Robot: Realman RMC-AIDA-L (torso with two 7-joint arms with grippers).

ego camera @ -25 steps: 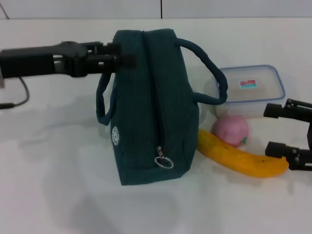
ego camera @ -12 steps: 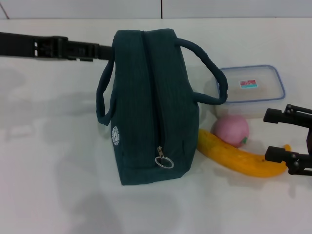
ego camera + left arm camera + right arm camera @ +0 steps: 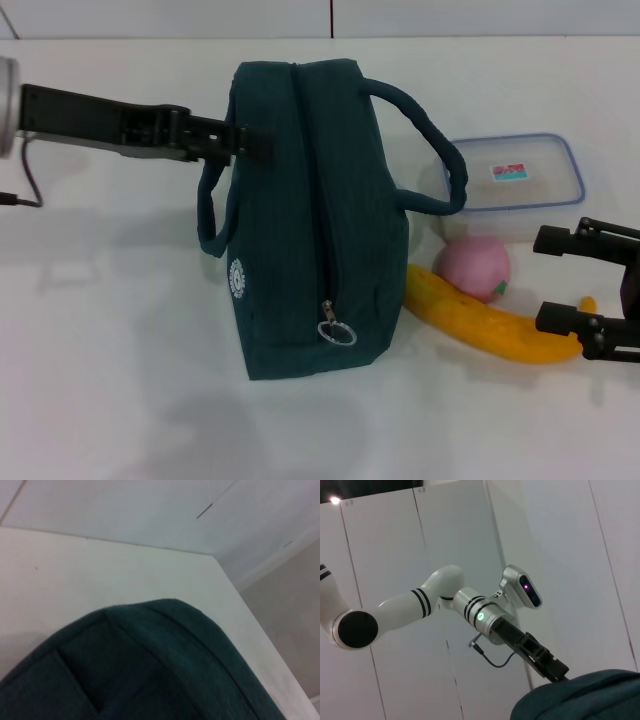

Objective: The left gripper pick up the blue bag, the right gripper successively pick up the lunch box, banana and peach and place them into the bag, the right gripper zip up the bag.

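Left gripper (image 3: 255,145) is pressed against the blue bag (image 3: 315,230) on the table (image 3: 110,380), can't tell if fingers are open or shut; right gripper (image 3: 560,280) is held w/ fingers wide beside the banana (image 3: 480,322).

- The blue bag (image 3: 165,670) fills the near part of the left wrist view, very close to the camera; its dark teal fabric rises in a rounded hump.
- A raised seam or fold runs over the hump.
- Behind it lies the white table (image 3: 100,575), whose far edge meets a pale wall (image 3: 125,510).
- A table corner shows beyond the bag, with greyish floor (image 3: 292,620) past it.
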